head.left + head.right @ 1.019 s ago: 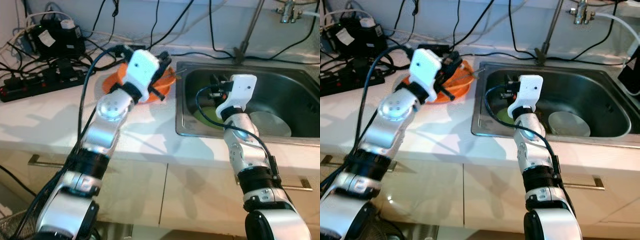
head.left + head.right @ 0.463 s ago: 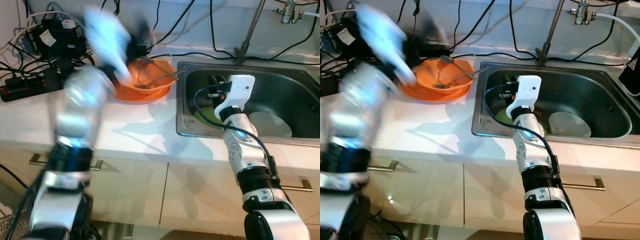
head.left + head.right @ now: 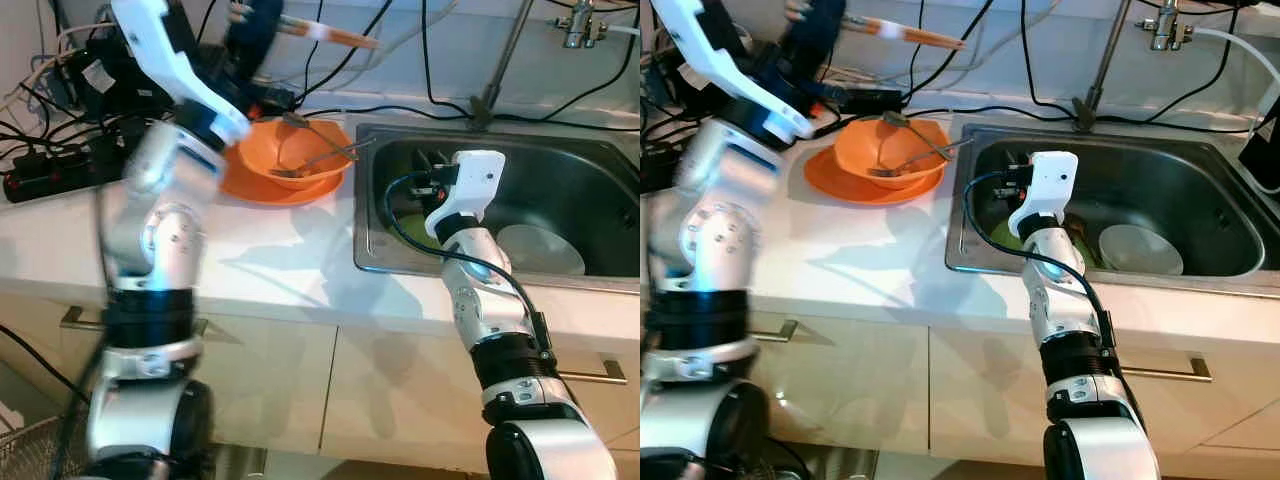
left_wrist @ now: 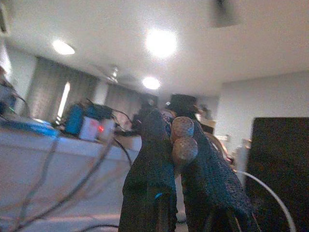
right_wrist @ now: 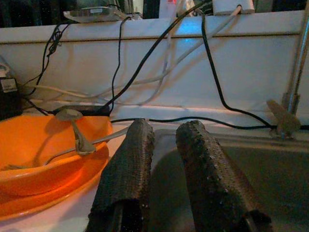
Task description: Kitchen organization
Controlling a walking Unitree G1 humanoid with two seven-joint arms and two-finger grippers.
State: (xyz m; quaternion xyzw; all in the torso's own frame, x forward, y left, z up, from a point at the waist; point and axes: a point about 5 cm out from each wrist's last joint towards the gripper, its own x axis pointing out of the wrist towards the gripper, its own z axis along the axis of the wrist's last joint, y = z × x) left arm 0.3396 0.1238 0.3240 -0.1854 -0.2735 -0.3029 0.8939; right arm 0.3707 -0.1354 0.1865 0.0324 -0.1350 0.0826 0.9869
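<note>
Chopsticks (image 3: 902,34) blurred, left end effector (image 3: 818,22) clamped

Bare counter in front, clutter behind
White countertop (image 3: 290,265) lies open before the orange bowl (image 3: 290,160); black cables (image 3: 60,130) crowd the back wall.

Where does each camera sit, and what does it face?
Eye views: on the head, looking down at the counter and sink; both arms show.
Left wrist: on the raised left gripper, facing ceiling lights; fingers shut on chopsticks.
Right wrist: at the sink edge, facing the bowl; right gripper open.
Shared: bowl, sink.
</note>
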